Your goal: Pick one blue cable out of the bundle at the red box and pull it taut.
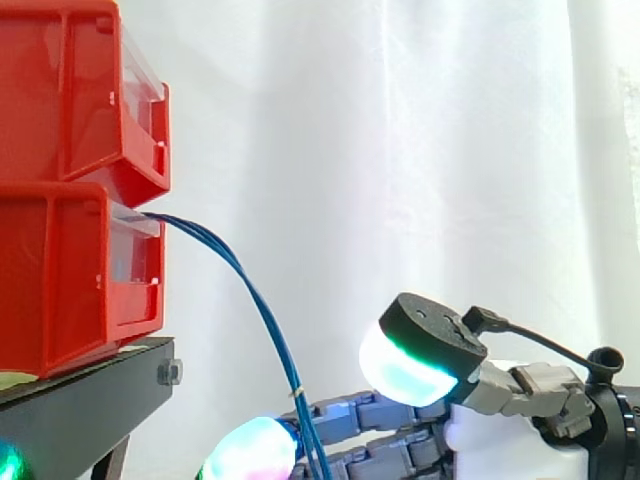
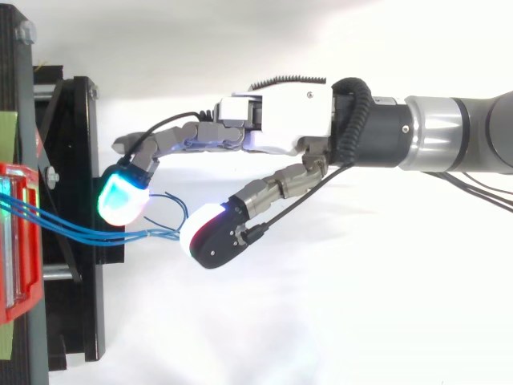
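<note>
From the lower red box on its black stand, a bundle of blue cables sags before a white curtain, its lower end cut off in the side view, beside the hand, fingers outstretched, gripping nothing.

Open space beside the red bins and black stand, only drooping blue cables across it.

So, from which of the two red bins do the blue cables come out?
The lower bin: the cables leave over its front top edge, just under the upper bin, and hang down to the right. The upper bin has no cable.
</note>
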`<move>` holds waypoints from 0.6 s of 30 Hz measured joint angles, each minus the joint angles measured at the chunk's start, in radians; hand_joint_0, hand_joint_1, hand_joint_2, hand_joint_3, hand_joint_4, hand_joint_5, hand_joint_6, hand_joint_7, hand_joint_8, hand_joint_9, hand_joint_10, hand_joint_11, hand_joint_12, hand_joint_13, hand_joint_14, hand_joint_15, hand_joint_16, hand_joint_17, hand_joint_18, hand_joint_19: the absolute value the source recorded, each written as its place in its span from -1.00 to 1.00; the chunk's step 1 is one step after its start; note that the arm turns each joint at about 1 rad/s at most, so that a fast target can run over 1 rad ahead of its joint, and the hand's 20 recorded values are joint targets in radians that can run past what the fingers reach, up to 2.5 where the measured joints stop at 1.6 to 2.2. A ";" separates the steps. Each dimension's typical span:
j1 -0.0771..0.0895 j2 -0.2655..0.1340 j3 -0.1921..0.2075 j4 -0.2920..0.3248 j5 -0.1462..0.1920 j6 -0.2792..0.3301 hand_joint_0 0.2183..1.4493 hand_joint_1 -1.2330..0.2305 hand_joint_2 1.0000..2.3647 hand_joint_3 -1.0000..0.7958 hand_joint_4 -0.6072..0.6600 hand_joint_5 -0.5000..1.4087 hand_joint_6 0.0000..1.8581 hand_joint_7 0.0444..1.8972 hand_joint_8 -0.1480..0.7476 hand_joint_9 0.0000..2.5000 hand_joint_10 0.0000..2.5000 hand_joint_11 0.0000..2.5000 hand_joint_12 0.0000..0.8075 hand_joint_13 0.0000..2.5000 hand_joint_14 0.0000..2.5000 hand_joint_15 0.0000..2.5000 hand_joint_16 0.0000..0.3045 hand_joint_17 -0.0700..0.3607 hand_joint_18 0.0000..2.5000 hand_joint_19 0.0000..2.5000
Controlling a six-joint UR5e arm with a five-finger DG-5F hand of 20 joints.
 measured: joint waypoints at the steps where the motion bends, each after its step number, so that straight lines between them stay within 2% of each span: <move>1: 0.001 0.000 0.003 0.000 -0.002 -0.006 -0.53 -0.19 -1.00 -0.44 0.46 -0.70 -0.46 -0.22 -0.17 -1.00 -1.00 -1.00 -0.23 -1.00 -1.00 -1.00 -0.63 -0.09 -1.00 -0.97; 8: 0.007 -0.001 0.009 0.002 -0.019 -0.047 -0.48 -0.20 -1.00 -0.44 0.49 -0.68 -0.46 -0.14 -0.18 -1.00 -1.00 -1.00 -0.25 -1.00 -1.00 -1.00 -0.65 -0.11 -1.00 -0.96; 18: 0.011 0.000 0.009 0.005 -0.024 -0.062 -0.44 -0.21 -1.00 -0.44 0.50 -0.66 -0.46 0.01 -0.19 -1.00 -1.00 -1.00 -0.27 -1.00 -1.00 -1.00 -0.65 -0.12 -1.00 -0.97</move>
